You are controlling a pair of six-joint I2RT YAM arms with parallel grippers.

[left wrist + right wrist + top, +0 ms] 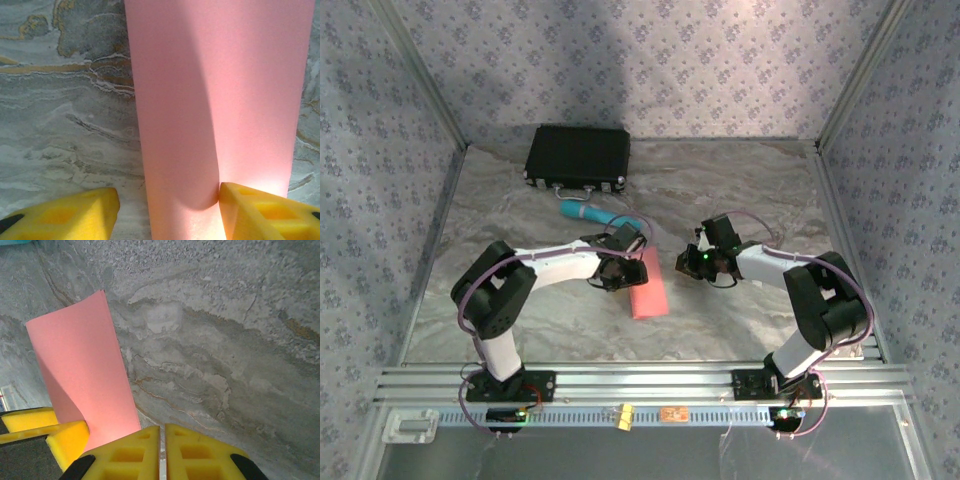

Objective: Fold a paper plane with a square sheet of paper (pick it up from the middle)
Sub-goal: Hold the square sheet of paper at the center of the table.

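Observation:
The square sheet of paper is salmon pink and lies doubled over into a long strip on the marbled table, left of centre. My left gripper is open and straddles its left edge. The paper lies flat between the yellow fingers and under the right finger; the left finger stands clear of it. My right gripper is shut with nothing between its pads and hovers over bare table just right of the paper. In the top view the two grippers face each other across the strip.
A teal cylinder lies just behind the left gripper. A black case sits at the back left near the wall. Patterned walls enclose the table on three sides, and an aluminium rail runs along the near edge.

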